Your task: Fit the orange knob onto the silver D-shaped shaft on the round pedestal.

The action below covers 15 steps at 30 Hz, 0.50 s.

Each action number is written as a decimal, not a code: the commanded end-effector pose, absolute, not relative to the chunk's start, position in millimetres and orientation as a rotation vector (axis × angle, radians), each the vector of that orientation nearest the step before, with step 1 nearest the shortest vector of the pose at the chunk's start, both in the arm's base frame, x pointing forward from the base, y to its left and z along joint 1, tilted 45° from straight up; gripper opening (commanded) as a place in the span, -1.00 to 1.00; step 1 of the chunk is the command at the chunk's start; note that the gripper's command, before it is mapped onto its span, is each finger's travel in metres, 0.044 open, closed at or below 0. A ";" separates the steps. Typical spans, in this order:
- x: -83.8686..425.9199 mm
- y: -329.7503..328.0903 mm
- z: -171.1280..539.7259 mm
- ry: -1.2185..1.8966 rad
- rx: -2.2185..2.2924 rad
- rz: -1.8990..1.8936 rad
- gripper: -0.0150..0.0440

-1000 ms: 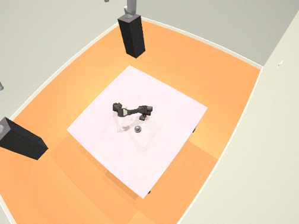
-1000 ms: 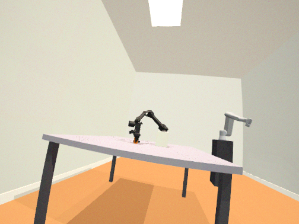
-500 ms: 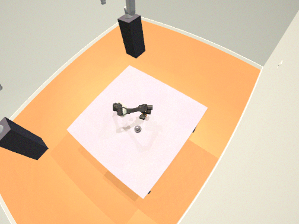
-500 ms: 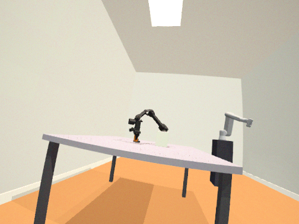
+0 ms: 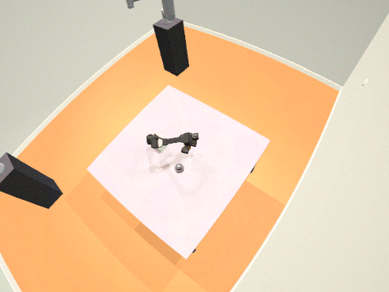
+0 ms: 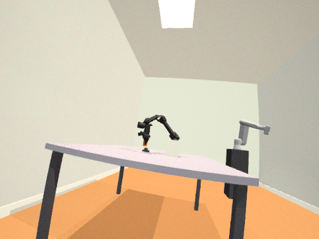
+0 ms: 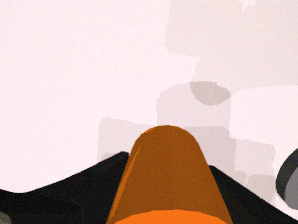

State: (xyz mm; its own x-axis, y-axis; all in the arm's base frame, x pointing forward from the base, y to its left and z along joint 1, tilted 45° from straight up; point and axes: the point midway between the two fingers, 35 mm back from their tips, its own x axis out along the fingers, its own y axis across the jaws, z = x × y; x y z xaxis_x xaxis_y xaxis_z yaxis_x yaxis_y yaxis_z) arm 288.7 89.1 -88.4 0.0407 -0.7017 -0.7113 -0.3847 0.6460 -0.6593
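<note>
The orange knob is held between the gripper's black fingers, with its brighter end facing the wrist camera. In the top view only a sliver of it shows. My gripper is shut on the knob and points down, holding it above the table. The round grey pedestal stands apart from the knob in the top view, and a dark grey part of it shows at the right edge of the wrist view. The knob's hole is hidden, and the shaft's flat side cannot be made out.
The pale table carries the arm's pale base block. Dark pillars with grey arms stand beyond the table's edges. Soft shadows of the arm fall on the table top.
</note>
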 end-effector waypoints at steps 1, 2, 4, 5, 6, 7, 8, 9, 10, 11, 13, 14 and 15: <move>290.3 102.5 -76.6 1.566 -0.915 -0.303 -0.49; 290.2 104.8 -74.4 1.566 -0.915 -0.304 -0.49; 290.0 109.4 -70.0 1.566 -0.915 -0.304 -0.49; 289.8 111.7 -67.7 1.566 -0.915 -0.304 -0.49; 289.6 114.0 -65.5 1.566 -0.915 -0.304 -0.49; 289.4 116.3 -63.2 1.566 -0.915 -0.304 -0.49; 289.1 118.5 -60.9 1.566 -0.915 -0.305 -0.49; 288.8 120.8 -58.6 1.566 -0.916 -0.305 -0.49; 288.5 123.0 -56.3 1.566 -0.916 -0.305 -0.49; 288.2 125.2 -54.0 1.566 -0.916 -0.306 -0.49; 287.6 129.7 -49.4 1.567 -0.916 -0.306 -0.49; 287.2 131.9 -47.1 1.567 -0.917 -0.307 -0.49; 286.8 134.1 -44.7 1.567 -0.917 -0.307 -0.49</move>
